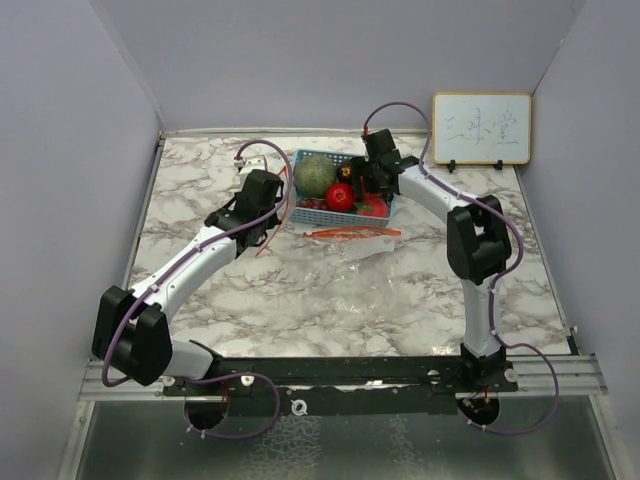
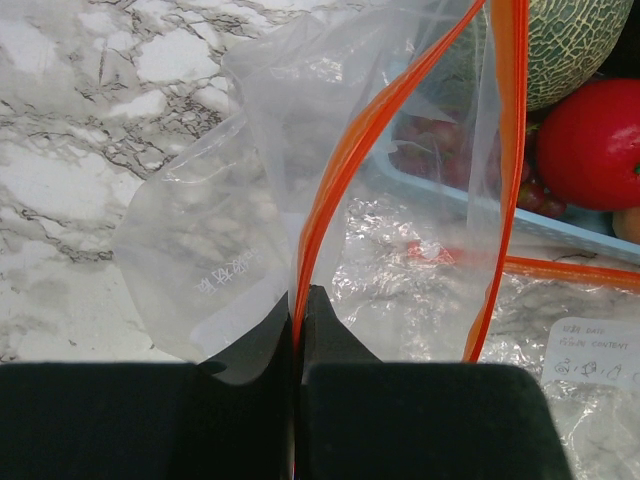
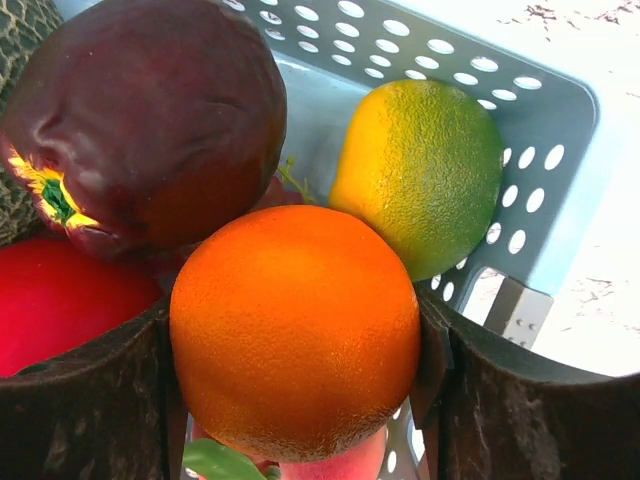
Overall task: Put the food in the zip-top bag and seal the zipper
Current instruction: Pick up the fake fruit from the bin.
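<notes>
The right fingers [image 3: 90, 410] press both flanks of a round orange fruit [image 3: 295, 330], which sits in the pale blue perforated plastic basket [image 3: 560, 110] with a dark purple fruit [image 3: 150, 120], a yellow-green fruit [image 3: 425, 170] and a red apple [image 3: 50, 300] crowded close. The left fingers [image 2: 200, 410] are pressed together, pinching the orange zipper strip [image 2: 345, 170] of the clear zip-top bag [image 2: 210, 250], which trails onto the marbled bench [image 2: 60, 150] just beside the basket.

Lit brightly and evenly from overhead; soft, faint shadows. Mild glare on zip-top bag [image 2: 400, 250] film; nearest wrist-view foregrounds slightly soft.
</notes>
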You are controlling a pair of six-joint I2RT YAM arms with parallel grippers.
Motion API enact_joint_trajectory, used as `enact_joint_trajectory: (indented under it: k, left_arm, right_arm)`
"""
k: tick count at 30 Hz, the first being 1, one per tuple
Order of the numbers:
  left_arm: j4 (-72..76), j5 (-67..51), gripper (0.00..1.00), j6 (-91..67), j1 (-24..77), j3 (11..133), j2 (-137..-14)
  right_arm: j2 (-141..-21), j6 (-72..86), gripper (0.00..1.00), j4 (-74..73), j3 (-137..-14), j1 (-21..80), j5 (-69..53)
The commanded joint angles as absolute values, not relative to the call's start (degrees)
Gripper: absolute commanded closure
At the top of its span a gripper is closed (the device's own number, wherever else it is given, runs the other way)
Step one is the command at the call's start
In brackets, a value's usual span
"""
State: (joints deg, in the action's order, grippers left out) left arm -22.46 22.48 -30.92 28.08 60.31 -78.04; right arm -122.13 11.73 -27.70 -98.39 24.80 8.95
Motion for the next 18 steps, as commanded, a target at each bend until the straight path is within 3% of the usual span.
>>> enact_joint_trajectory:
  k: [1,4,8,13,15,18]
  left_arm:
    - [-21.70,21.71,1.00,-30.17,27.69,62.46,-78.95]
    - [-21.82,21.80,1.00,-29.70,27.68,62.90,-79.07]
    - [-22.04,21.75,1.00,-29.06,27.69,63.56,-78.86]
    - [-22.19,21.47,1.00,-28.61,27.69,63.59,-77.73]
    - [-22.21,21.45,1.00,-28.58,27.69,63.36,-77.39]
    - [-22.28,21.14,1.00,-28.70,27.69,63.19,-76.80]
  right_arm:
    - [-119.33,11.06,0.48,-28.12,-97.65,25.14,6.83]
    - [-116.43,9.78,0.64,-28.13,-98.90,25.16,7.36]
    - [-110.05,8.68,0.71,-28.22,-100.23,25.17,2.88]
    - [-101.13,12.34,0.73,-21.28,-96.04,25.31,-21.97]
    - [-100.31,18.82,0.74,-14.99,-93.70,25.69,-37.34]
    - [-100.72,30.13,0.74,-0.03,-89.20,28.50,-48.13]
